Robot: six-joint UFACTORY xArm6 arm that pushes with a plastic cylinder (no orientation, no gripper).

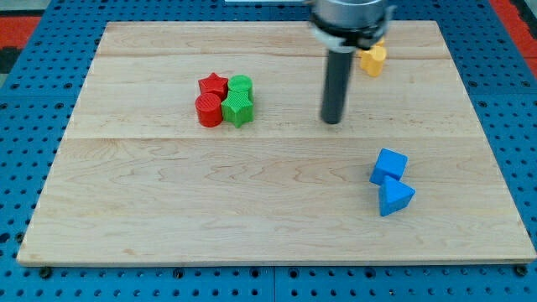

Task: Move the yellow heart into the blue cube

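Seven small blocks sit on a pale wooden board (268,210), seen from the one camera, which looks down at a slant. No pincer exists on this rig, so nothing is wide, narrow or holding; I work only with a dark rod whose lower end, my tip (333,122), rests on bare wood a little right of the board's middle. Near the view's top right lies the yellow heart (373,60), partly hidden behind the arm's dark housing, so its exact outline is hard to read. My tip is below and to the left of it, apart, not touching. Toward the view's lower right sits the blue cube (389,165), with a blue triangle (396,198) touching it just below. Well to the left is a tight cluster: a red star (213,85), a red cylinder (209,110), a green cylinder (242,85) and a green star (238,108), all far from the path. In my judgement the push has not begun. To do it well, I should bring my tip round to the heart's far side, toward the view's top, then press it straight down the view, keeping contact centred so it does not spin away, and stop at the cube's upper face without shoving the triangle.
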